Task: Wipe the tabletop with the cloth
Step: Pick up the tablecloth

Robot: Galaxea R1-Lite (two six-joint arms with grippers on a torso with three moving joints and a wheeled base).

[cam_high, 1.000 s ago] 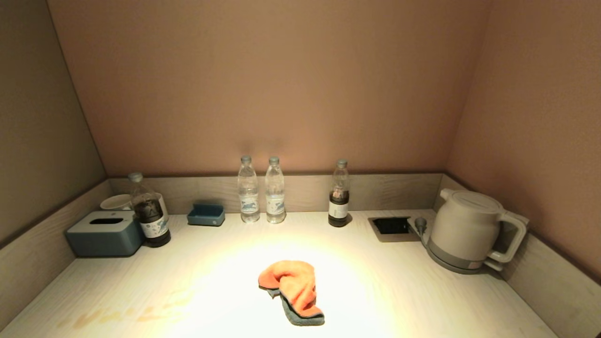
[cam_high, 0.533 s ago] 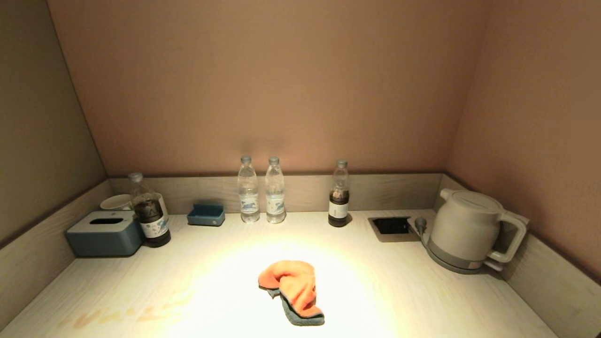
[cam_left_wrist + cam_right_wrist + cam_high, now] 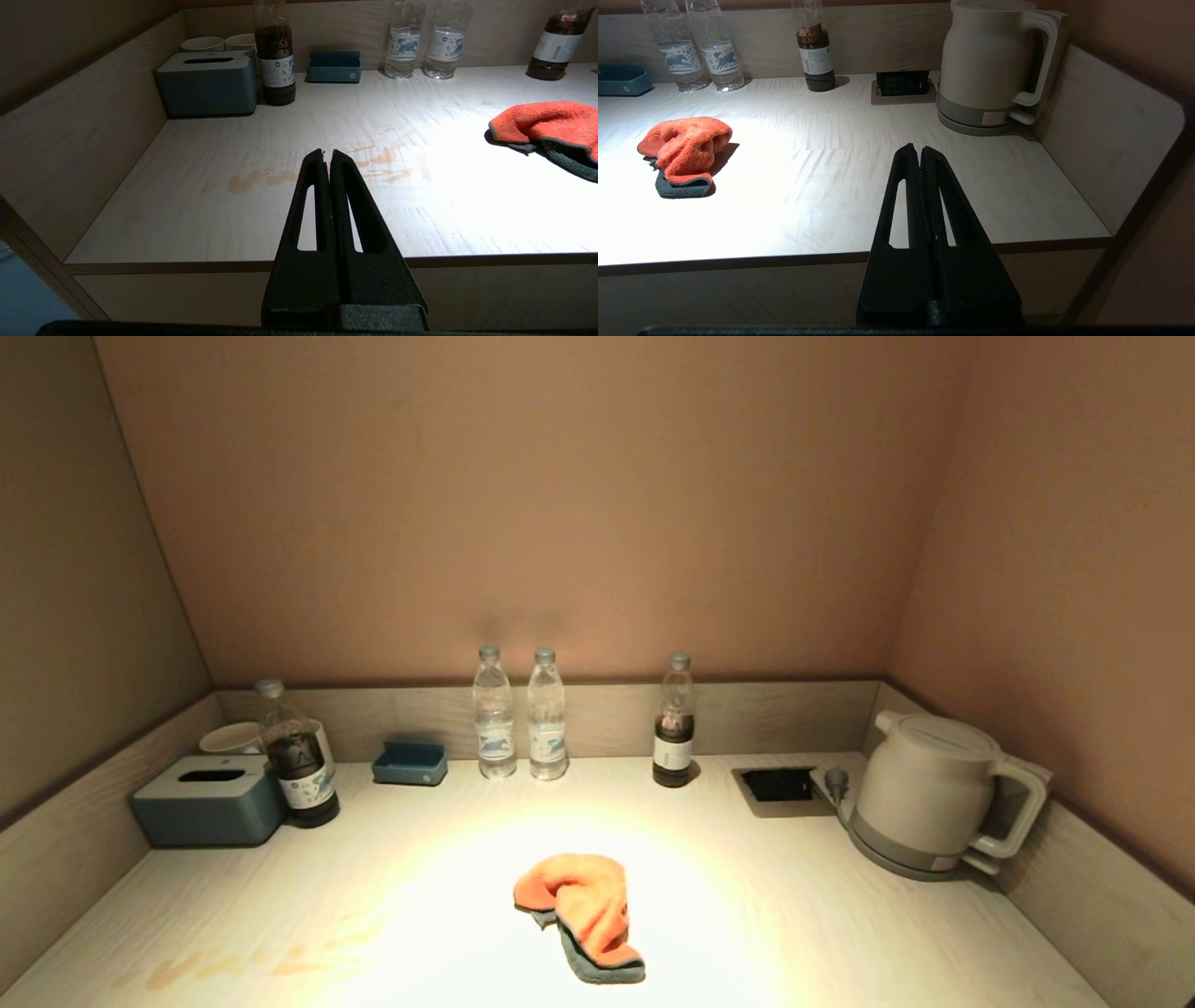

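Cloth (image 3: 583, 915) lies bunched mid-surface (image 3: 794, 905), near the front edge, open room all around; stain (image 3: 243, 963) to its left. Bottles and kettle (image 3: 924, 793) line the back and right walls. Left end effector (image 3: 328, 156) and right end effector (image 3: 920, 151) pinched closed, empty, off the front edge

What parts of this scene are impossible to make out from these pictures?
- Both arms: outside the head view; the left gripper and right gripper show only in wrist views, shut.
- Cups: mostly hidden behind the tissue box and dark bottle.
- Bottle labels: too small to read.
- Cloth underside: folded under.
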